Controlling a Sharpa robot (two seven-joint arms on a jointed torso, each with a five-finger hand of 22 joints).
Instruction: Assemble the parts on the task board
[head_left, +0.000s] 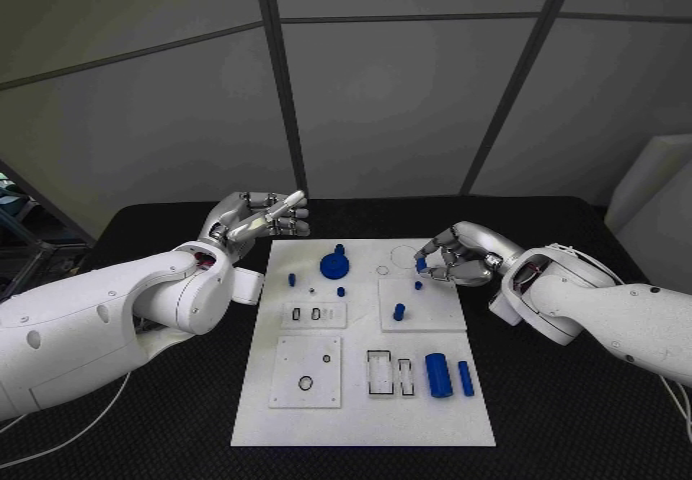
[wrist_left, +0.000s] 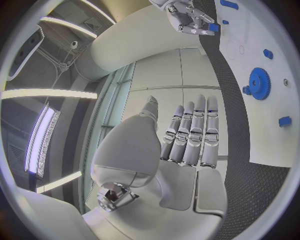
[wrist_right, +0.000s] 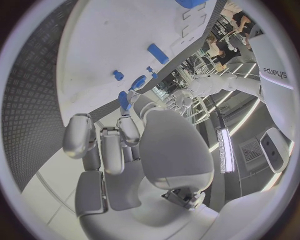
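Nearest the head camera, the white task board (head_left: 361, 420) lies flat on the black counter (head_left: 577, 420), its near end bare. Toward the right side of the board — two blue cylinders (head_left: 438, 375) lie side by side, the thicker one just beside a pair of rectangular slots (head_left: 389, 372). Left of those sits a raised square plate (head_left: 307, 370) with a small dark ring on it. Farther up, a small upright blue peg (head_left: 398, 312) stands on another raised square, and a small plate with two slots (head_left: 315, 315) lies to its left. Blue gear (head_left: 335, 264) rests near the far end of the board, with small blue bits scattered just beside it. Right hand (head_left: 459, 258) hovers over the board's far right corner, fingers curled in, pinching a small blue part (head_left: 421, 266) at the fingertips; the left wrist view shows the same part (wrist_left: 213, 27) held in that hand (wrist_left: 187, 17). Left hand (head_left: 257, 218) is raised off the board's far left corner — fingers straight, close together and holding nothing; in its own wrist view the fingers (wrist_left: 194, 132) extend flat with the gear (wrist_left: 259, 83) well apart from them.
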